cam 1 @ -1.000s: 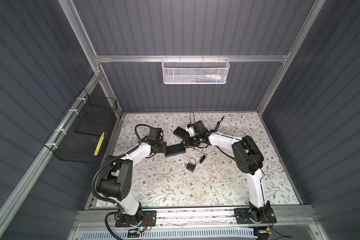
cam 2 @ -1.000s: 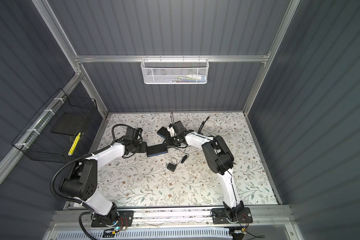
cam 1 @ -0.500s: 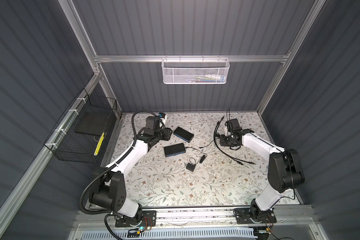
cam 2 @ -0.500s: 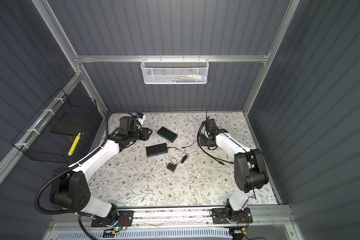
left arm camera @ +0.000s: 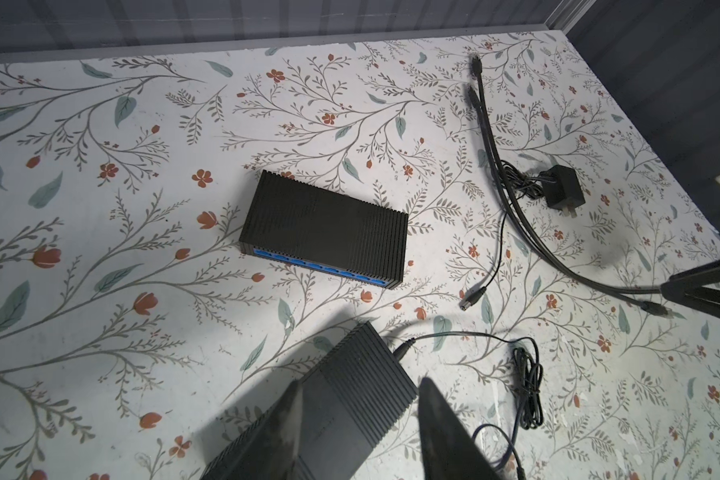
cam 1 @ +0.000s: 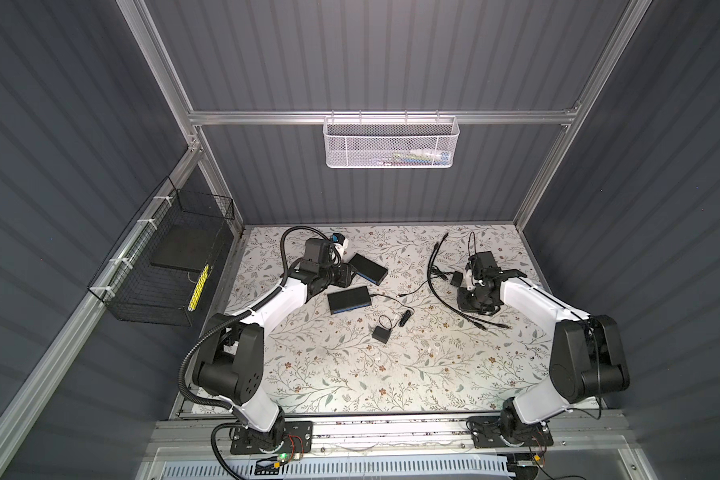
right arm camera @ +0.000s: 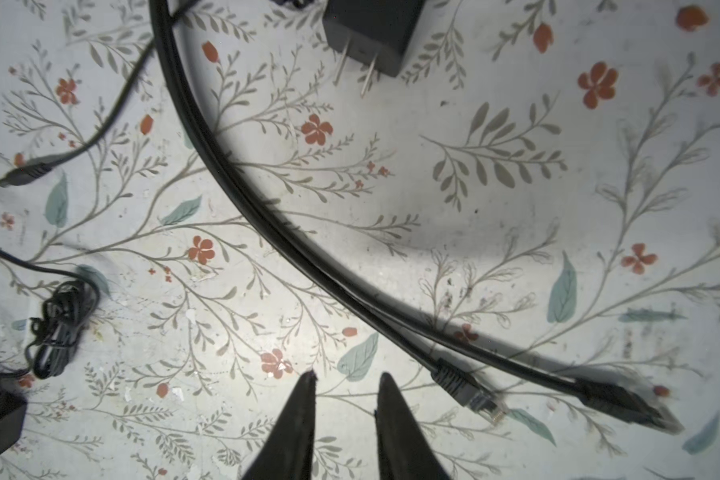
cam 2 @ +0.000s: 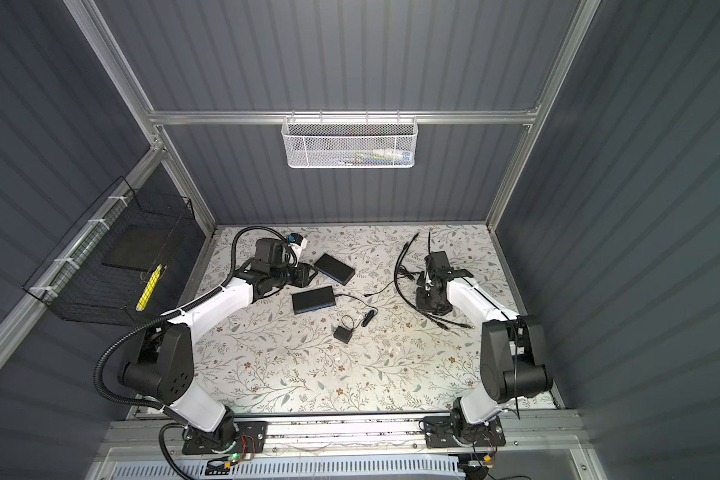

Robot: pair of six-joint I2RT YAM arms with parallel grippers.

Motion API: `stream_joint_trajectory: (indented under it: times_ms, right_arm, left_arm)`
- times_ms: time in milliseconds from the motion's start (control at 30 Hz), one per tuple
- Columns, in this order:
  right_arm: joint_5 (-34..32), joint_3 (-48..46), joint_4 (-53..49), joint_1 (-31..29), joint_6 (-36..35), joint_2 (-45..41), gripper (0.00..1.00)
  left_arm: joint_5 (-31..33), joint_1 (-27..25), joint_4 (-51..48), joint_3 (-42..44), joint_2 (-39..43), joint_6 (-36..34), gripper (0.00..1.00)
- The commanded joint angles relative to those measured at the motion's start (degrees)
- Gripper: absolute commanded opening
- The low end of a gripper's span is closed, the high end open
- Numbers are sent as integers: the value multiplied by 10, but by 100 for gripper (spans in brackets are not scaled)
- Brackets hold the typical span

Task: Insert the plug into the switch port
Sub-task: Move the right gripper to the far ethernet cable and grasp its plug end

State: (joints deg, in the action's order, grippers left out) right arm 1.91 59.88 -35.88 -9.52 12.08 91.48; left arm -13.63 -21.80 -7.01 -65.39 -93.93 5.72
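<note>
On the floral mat [left arm camera: 100,166], the barrel plug [left arm camera: 472,297] lies loose near the blue-faced switch [left arm camera: 325,230] — we cannot make out its side port, nor read any lettering. Our left gripper [left arm camera: 361,382] hangs spread, empty; our right gripper [right arm camera: 346,376] narrowly parted, pinching nothing.

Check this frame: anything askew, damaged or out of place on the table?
Nothing looks damaged or spilled. One barrel plug lies loose, unplugged, near the farther switch; the nearer switch appears to have its cord in.
</note>
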Motion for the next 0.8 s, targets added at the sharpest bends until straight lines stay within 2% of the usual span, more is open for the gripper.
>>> stream_joint_trajectory:
  times_ms: [0,133,233,333,567,767]
  right_arm:
    - [5,50,2,0,-5,33,34]
    - [33,124,57,-3,45,85,39]
    - [22,175,110,-13,83,131,41]
    - [-15,239,133,-31,94,195,42]
    - [-97,422,116,-67,95,347,39]
    - [-121,467,122,-66,109,400,38]
  left_arm:
    - [-15,3,10,-1,-11,-12,46]
    - [-10,5,11,3,-6,-8,45]
    - [-7,9,3,3,-1,-10,45]
    - [-3,12,-9,0,6,-13,45]
    - [13,20,-44,3,36,-21,44]
    - [20,26,-68,1,61,-24,44]
